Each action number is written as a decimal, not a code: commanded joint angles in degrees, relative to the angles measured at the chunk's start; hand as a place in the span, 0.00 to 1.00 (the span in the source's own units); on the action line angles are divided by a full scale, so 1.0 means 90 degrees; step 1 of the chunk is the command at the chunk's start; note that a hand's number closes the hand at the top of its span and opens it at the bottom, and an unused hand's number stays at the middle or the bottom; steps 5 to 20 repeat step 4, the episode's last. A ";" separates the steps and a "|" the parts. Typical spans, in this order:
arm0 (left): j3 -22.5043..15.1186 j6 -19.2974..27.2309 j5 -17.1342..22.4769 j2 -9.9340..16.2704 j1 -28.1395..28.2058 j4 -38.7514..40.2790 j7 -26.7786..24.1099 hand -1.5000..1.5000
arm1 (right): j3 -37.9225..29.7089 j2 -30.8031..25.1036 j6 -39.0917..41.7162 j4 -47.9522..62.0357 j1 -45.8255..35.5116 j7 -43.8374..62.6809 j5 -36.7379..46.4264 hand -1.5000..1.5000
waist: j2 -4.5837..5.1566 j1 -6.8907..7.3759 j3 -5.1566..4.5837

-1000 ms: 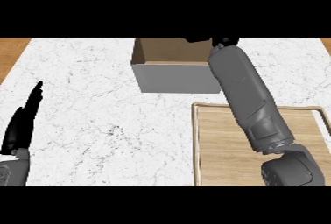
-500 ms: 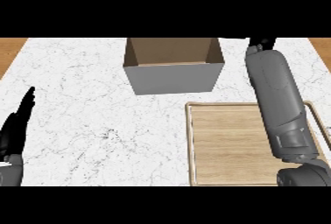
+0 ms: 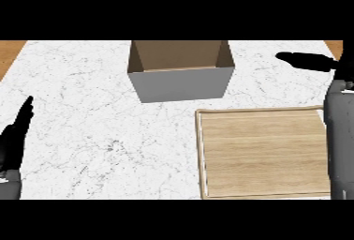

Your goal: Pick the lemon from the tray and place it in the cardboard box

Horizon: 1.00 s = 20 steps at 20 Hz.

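The cardboard box stands open-topped at the back middle of the counter, with grey outer walls and a brown inside. No lemon shows anywhere; the box's floor is hidden by its front wall. The wooden tray lies at the front right with nothing on its board. My right hand is at the far right, right of the box and behind the tray, its fingers straight, pointing left and holding nothing. Its grey forearm runs down the right edge. My left hand rests open at the left edge.
The white marble counter stretches between the left hand, the box and the tray. A strip of wooden floor shows past the counter's back left corner.
My right arm has swung to the right, from above the box's rim to the view's right edge. The tray's board, earlier partly covered by the forearm, now shows bare. The left hand has stayed put.
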 commanded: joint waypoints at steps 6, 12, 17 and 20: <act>0.0004 -0.0020 -0.0003 -0.0015 -0.0142 -0.0076 0.0177 0.50 | 0.0027 -0.0437 0.1570 -0.2588 0.2162 0.0757 -0.0689 0.00 | 0.0014 0.0008 0.0000; 0.0004 -0.0020 -0.0003 -0.0015 -0.0142 -0.0076 0.0177 0.50 | 0.0027 -0.0437 0.1570 -0.2588 0.2162 0.0757 -0.0689 0.00 | 0.0014 0.0008 0.0000; 0.0004 -0.0020 -0.0003 -0.0015 -0.0142 -0.0076 0.0177 0.50 | 0.0027 -0.0437 0.1570 -0.2588 0.2162 0.0757 -0.0689 0.00 | 0.0014 0.0008 0.0000; 0.0004 -0.0020 -0.0003 -0.0015 -0.0142 -0.0076 0.0177 0.50 | 0.0027 -0.0437 0.1570 -0.2588 0.2162 0.0757 -0.0689 0.00 | 0.0014 0.0008 0.0000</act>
